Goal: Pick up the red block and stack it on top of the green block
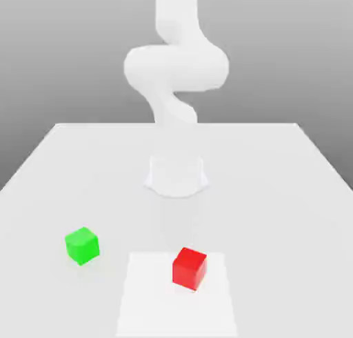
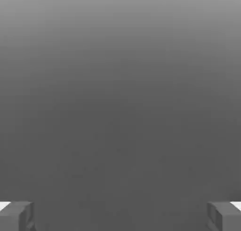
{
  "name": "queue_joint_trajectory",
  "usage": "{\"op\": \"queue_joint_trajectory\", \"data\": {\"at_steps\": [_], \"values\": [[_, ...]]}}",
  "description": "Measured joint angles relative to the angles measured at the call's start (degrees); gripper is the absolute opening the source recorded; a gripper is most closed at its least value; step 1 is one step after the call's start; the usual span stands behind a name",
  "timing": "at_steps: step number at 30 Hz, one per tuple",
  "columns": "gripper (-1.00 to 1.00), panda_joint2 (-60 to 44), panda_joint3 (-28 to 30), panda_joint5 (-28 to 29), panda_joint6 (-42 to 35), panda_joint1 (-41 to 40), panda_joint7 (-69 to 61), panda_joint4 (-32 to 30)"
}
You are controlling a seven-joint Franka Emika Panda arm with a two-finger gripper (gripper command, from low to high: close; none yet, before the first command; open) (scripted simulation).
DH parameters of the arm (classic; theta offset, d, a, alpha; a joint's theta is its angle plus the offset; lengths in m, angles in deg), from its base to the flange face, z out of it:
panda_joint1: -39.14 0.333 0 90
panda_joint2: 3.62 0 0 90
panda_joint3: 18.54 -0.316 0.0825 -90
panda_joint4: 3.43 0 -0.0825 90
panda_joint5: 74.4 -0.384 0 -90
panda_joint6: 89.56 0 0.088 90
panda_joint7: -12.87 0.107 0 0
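- The red block (image 1: pixel 189 267) sits nearest in the exterior view, on a paler square patch (image 1: pixel 148 302) of the table (image 1: pixel 276 192), toward that patch's right side.
- The green block (image 1: pixel 82 245) rests on the table to the exterior view's left of the red block, well apart from it and slightly farther back.
- Beyond both, the white arm (image 1: pixel 176 67) rises from its base (image 1: pixel 176 176) at mid-table.
- In the hand view, the gripper (image 2: pixel 120 216) has its fingers (image 2: pixel 16 216) spread wide, released, with nothing between them.
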Motion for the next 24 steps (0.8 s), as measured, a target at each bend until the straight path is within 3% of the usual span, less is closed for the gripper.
{"op": "queue_joint_trajectory", "data": {"at_steps": [13, 24], "values": [[0.00, -20.1, 12.3, -7.7, 10.9, 13.8, -29.8, -11.5], [0.00, -35.6, 14.1, -7.9, 20.4, 19.0, -49.9, -21.3]]}}
